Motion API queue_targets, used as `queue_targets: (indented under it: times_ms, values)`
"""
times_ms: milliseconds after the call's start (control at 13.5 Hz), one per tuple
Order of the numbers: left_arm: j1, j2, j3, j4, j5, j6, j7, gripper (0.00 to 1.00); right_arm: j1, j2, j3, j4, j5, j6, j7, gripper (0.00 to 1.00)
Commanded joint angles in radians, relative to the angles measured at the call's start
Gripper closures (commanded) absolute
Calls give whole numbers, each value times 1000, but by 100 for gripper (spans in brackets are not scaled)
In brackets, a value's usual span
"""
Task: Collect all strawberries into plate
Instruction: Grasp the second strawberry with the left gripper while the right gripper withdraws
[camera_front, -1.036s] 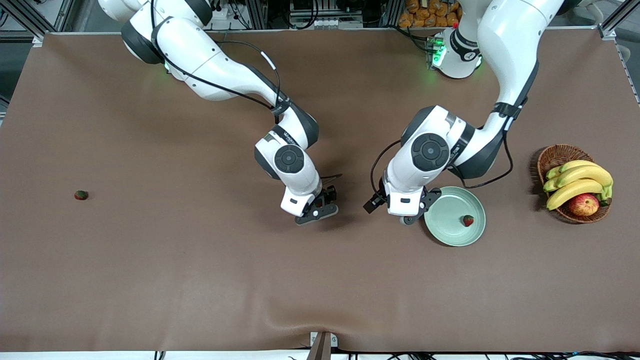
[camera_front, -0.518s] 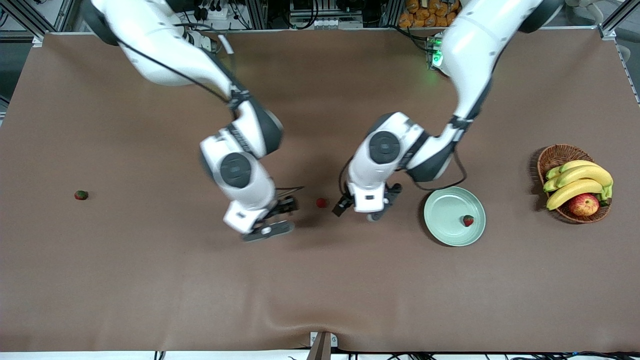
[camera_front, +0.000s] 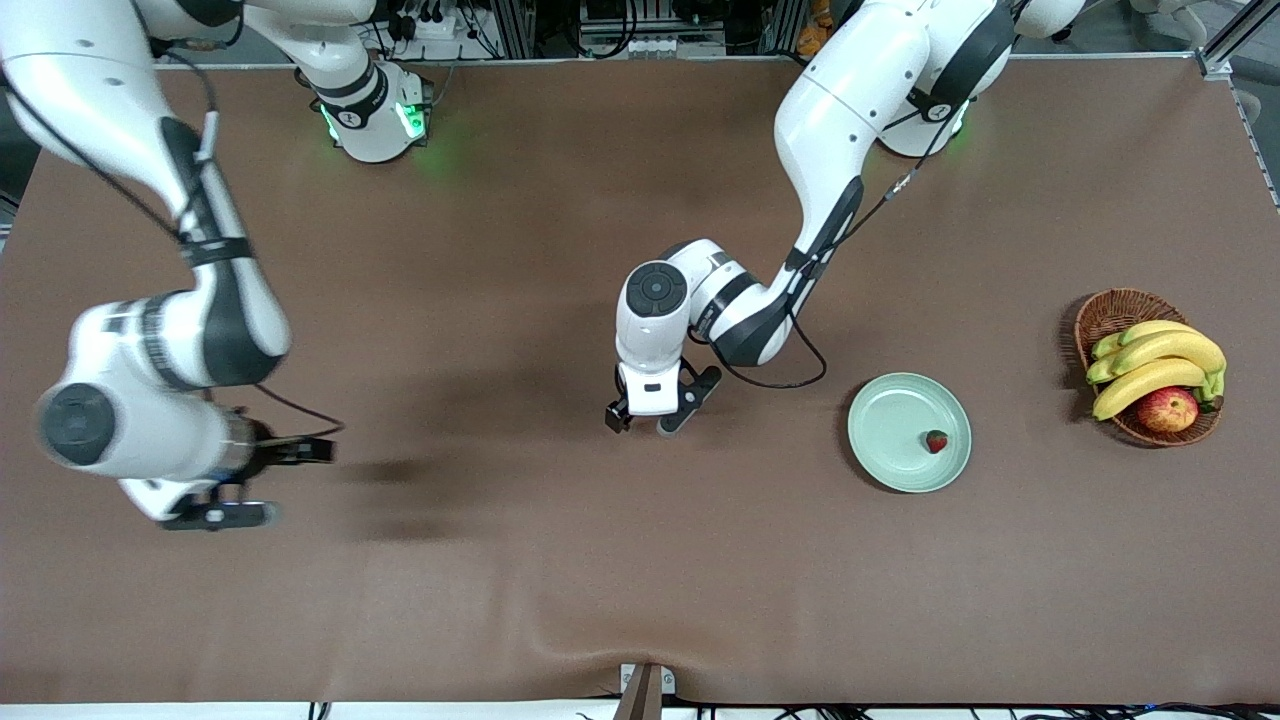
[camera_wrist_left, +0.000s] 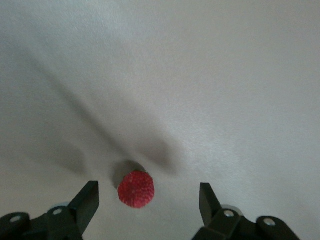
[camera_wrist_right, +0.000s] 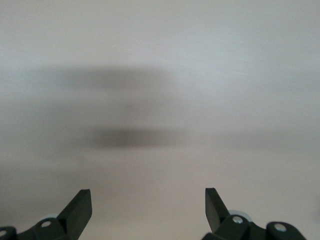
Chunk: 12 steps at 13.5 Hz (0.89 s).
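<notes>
My left gripper (camera_front: 646, 420) is down at the middle of the table, open. One strawberry (camera_wrist_left: 136, 189) lies on the table between its fingers (camera_wrist_left: 89, 198), touching neither; the front view hides this berry under the hand. Toward the left arm's end sits the pale green plate (camera_front: 885, 425), and on it rests another strawberry (camera_front: 936, 441). My right gripper (camera_front: 256, 483) hangs open over bare table near the right arm's end, and in its wrist view the right gripper (camera_wrist_right: 147, 196) has nothing between its fingers.
A wicker basket (camera_front: 1108, 309) with bananas (camera_front: 1150, 362) and an apple (camera_front: 1167, 409) stands at the left arm's end of the table. The right arm's wrist (camera_front: 130, 420) covers part of the table at its own end.
The right gripper let go of a strawberry at mid-table and swung off toward its own end. The left gripper moved from beside the plate to over that strawberry.
</notes>
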<state>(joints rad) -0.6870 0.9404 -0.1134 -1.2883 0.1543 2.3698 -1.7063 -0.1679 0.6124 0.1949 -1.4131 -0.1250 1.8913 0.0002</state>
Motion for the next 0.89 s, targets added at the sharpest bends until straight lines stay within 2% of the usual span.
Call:
queue_targets:
  times_ms: [0,222,296,444,518,666,814]
  values:
    - [-19,31,8,34,25,-1,14,35,-203,-25,25,-52,-18,-3,-211,0]
    - [-14,29,9,32,19,-6,134,89,-346,-19,25,-95,-80,8,-287,0]
    - [-14,29,9,34,21,-6,140,100,-370,-19,25,-110,-85,14,-308,0]
    - [-6,-4,12,21,33,-14,190,100,-404,-20,25,-160,-109,57,-321,0]
    - [32,-41,11,11,31,-41,227,100,-421,-20,25,-187,-134,83,-324,0]
    - [95,-105,4,8,30,-134,295,100,-443,-19,25,-246,-142,170,-354,0]
    - [165,-182,1,1,21,-229,440,100,-467,-17,25,-308,-143,277,-400,0]
